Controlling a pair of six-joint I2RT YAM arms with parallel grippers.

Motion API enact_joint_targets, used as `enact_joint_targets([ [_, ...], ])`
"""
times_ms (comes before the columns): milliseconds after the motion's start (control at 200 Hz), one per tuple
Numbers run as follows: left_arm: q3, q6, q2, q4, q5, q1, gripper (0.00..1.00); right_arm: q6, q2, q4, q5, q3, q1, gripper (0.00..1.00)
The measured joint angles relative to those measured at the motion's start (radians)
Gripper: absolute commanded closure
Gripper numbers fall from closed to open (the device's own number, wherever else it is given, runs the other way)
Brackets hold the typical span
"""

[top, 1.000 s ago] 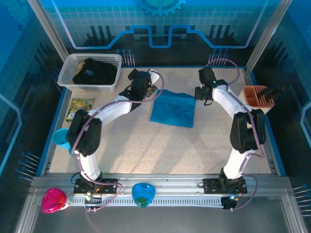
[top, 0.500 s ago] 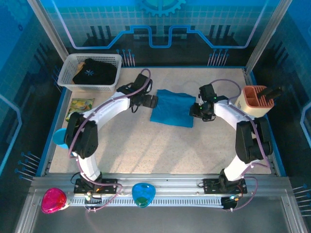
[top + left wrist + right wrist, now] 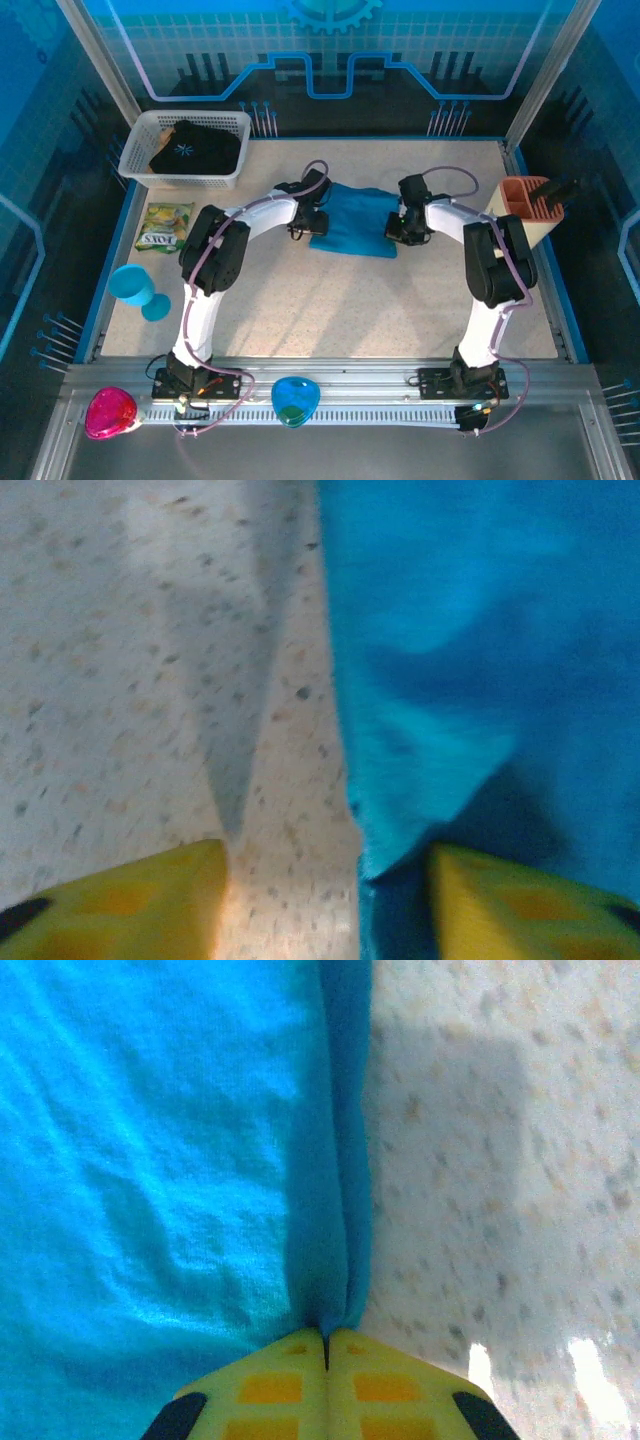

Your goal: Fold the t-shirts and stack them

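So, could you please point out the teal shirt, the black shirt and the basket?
teal shirt [image 3: 355, 222], top view, middle of the folded cloth.
black shirt [image 3: 207, 150], top view, just right of its pale print.
basket [image 3: 180, 180], top view, near wall.

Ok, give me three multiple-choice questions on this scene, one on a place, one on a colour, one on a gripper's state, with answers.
1. Where is the black t-shirt? A flat on the table B in the white basket C on the floor
2. What colour is the cup? A red B white C light blue
3. The right gripper is: A wide open in the air B shut on the teal t-shirt's edge C holding the cup
1 B: it lies bunched inside the basket at the far left.
2 C: all of it is light blue.
3 B: its fingers meet with the cloth's fold pinched at their tips.
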Motion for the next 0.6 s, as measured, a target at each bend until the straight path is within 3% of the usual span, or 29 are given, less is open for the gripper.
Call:
enact_joint_targets([
  [190, 0.151, -0.003, 0.093, -0.022, -0.001, 0.014, 0.72, -0.022, 0.107, -0.035, 0.003, 0.152, -0.001, 1.00],
  [601, 0.832, 0.083, 0.469, -0.253, -0.001, 0.139, 0.72, -0.063, 0.459, -0.141, -0.048, 0.701, -0.033, 1.00],
])
